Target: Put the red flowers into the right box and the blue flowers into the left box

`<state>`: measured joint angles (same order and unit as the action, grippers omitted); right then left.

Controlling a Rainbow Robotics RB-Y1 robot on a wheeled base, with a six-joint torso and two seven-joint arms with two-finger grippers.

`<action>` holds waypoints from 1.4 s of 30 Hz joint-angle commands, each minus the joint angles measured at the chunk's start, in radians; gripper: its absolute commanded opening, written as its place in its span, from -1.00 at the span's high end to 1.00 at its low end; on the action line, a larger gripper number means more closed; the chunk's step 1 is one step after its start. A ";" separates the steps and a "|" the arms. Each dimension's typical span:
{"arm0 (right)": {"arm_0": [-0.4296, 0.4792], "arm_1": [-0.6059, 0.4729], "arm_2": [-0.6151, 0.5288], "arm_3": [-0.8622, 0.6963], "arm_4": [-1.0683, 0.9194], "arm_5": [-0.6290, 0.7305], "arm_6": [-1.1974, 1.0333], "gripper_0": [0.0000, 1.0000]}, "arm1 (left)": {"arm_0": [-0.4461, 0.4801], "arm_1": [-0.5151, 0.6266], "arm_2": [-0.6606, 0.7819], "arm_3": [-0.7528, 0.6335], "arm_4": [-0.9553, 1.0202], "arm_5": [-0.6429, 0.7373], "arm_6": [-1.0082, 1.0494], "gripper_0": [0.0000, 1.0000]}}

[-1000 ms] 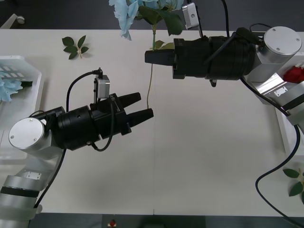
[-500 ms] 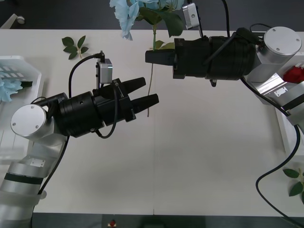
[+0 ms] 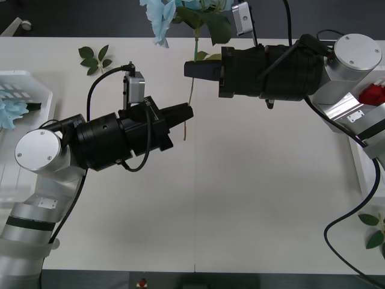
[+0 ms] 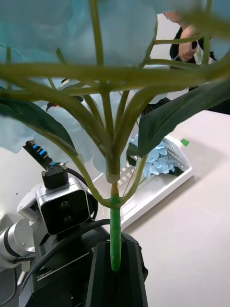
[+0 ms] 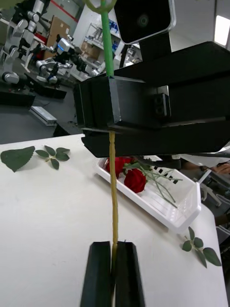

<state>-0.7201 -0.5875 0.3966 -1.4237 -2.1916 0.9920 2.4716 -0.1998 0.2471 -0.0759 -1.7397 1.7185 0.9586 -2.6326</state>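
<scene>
1. Progress: red flowers (image 5: 132, 176) already lie in the right box (image 5: 158, 208); some blue blooms (image 4: 155, 160) sit in the left box (image 4: 158, 184); by my judgement one blue flower (image 3: 162, 15) is left, now mid-handover above the surface (image 3: 252, 198).
2. The right end effector (image 3: 189, 69) is pinched on the stem high up, bloom above it.
3. The left end effector (image 3: 185, 112) is pressed together on the stem's lower end (image 5: 114, 206), just below the right one; the stem runs upright between them.
</scene>
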 commanded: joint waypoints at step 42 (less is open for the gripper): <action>-0.012 -0.268 -0.039 -0.011 -0.005 0.204 0.162 -1.00 | 0.099 0.498 0.562 -0.011 0.131 0.279 0.470 1.00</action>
<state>-0.7201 -0.7757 0.3641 -1.4223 -2.1854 1.1638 2.5927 -0.1385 0.6912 0.4478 -1.7393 1.8708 1.2247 -2.1616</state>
